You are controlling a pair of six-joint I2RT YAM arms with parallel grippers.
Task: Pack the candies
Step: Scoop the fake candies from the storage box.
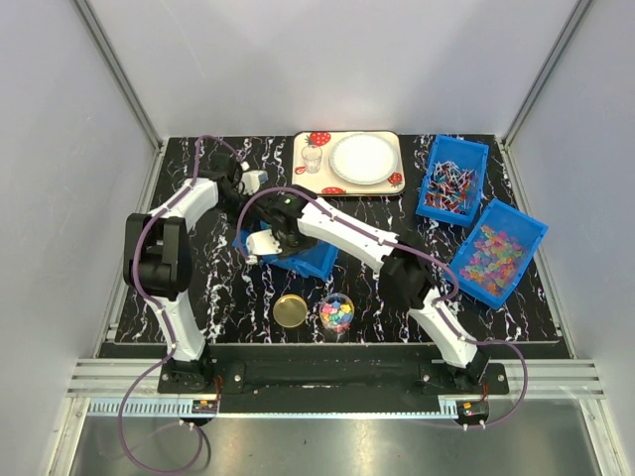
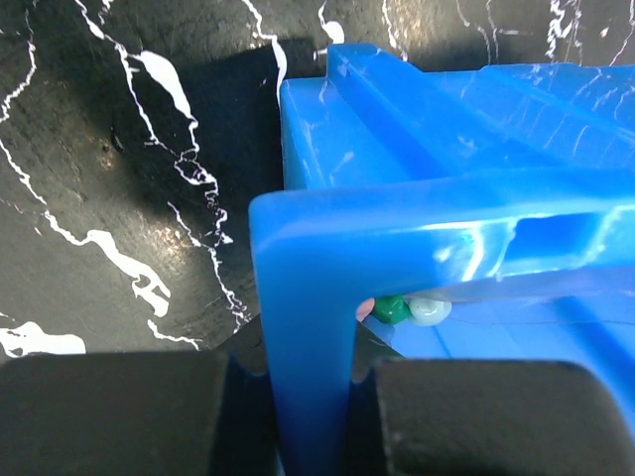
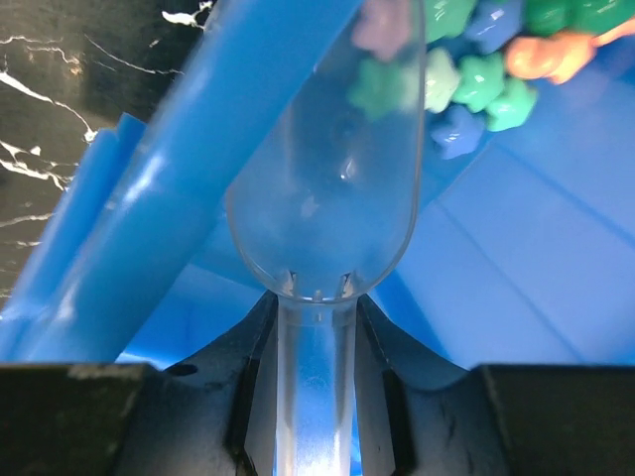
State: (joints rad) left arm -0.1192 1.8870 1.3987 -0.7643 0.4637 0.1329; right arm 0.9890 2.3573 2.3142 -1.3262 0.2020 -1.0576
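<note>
The candies (image 3: 476,79) were small, chunky, opaque sweets in green, blue, pink and orange. They were heaped in a corner of a blue plastic bin (image 3: 556,258) near the middle of the black white-veined desk (image 1: 218,297). More of them filled a small clear round jar (image 1: 337,313) toward the near edge, with a gold round lid (image 1: 291,310) lying just beside it.

The right tool (image 3: 316,416) was clamped on the handle of a clear plastic scoop (image 3: 327,198). The scoop's bowl lay inside the bin, and a few candies showed through its far end. The left tool (image 2: 308,426) pinched the bin's wall, one finger on each side (a green and a white candy sat just under the rim).

From above, both arms crossed over that bin and hid most of it, so only the wrist views showed the grips. At the back stood a cream tray (image 1: 310,180) carrying a white plate (image 1: 364,159). To the right lay thin red-blue-white sticks (image 1: 451,186) and translucent pastel sweets (image 1: 493,253), each in its own blue bin.
</note>
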